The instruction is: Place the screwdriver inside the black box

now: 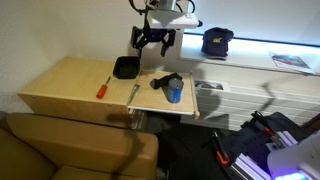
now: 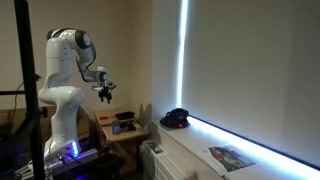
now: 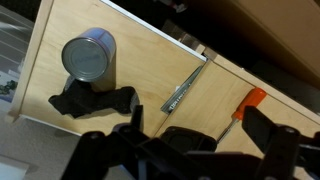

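The screwdriver (image 1: 102,88) has an orange handle and lies on the wooden table (image 1: 60,85), in front of the black box (image 1: 124,67). In the wrist view its orange handle (image 3: 250,100) shows at the right, and the black box (image 3: 182,137) is partly hidden behind my fingers. My gripper (image 1: 152,40) hangs open and empty well above the table, over the area between the box and the can. It also shows in an exterior view (image 2: 104,92) and in the wrist view (image 3: 186,158).
A blue-sided metal can (image 1: 174,92) (image 3: 88,55) stands on the table's lighter part beside a black object (image 1: 160,82) (image 3: 95,100). A silver flat tool (image 1: 134,92) (image 3: 185,88) lies between can and screwdriver. A black cap (image 1: 217,40) sits on the window ledge.
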You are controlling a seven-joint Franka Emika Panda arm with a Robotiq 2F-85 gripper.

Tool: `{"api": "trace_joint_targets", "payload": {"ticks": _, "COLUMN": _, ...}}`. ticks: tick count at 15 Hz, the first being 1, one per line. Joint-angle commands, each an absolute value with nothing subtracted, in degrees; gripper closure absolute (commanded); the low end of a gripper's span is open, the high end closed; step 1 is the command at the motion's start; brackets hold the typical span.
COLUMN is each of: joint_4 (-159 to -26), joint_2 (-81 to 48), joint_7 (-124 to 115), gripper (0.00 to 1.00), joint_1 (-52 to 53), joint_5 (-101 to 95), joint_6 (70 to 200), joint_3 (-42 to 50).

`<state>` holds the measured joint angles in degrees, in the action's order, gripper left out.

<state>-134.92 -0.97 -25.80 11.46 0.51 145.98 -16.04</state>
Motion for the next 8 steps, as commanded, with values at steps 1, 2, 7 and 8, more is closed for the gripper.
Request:
{"api": "trace_joint_targets", "payload": {"ticks": 1, "joint_4": -132.7, "joint_2": -7.1, "joint_7": -29.4, "gripper": 0.0, "joint_1": 12.8, "joint_5": -0.8, "joint_6": 147.0, "joint_3": -15.1}}
{"api": "trace_joint_targets", "payload": {"ticks": 2, "joint_4": -130.8, "joint_2": -10.3, "joint_7": -31.3, "gripper": 0.0, "joint_1": 13.7, "joint_5": 0.1, "joint_6": 149.3, "joint_3": -15.5}}
{"api": "trace_joint_targets", "payload": {"ticks": 7, "joint_4": -115.2, "joint_2": -24.7, "joint_7": -47.6, "gripper": 0.0, "joint_1": 23.0, "joint_5": -3.7, "joint_6": 151.1, "joint_3": -11.9}}
{"api": "trace_joint_targets", "payload": {"ticks": 8, "joint_4": -111.3, "joint_2": -27.5, "joint_7": -49.8, "gripper": 0.0, "joint_1": 24.8, "joint_5": -3.6, "joint_6": 150.5, "joint_3": -11.0}}
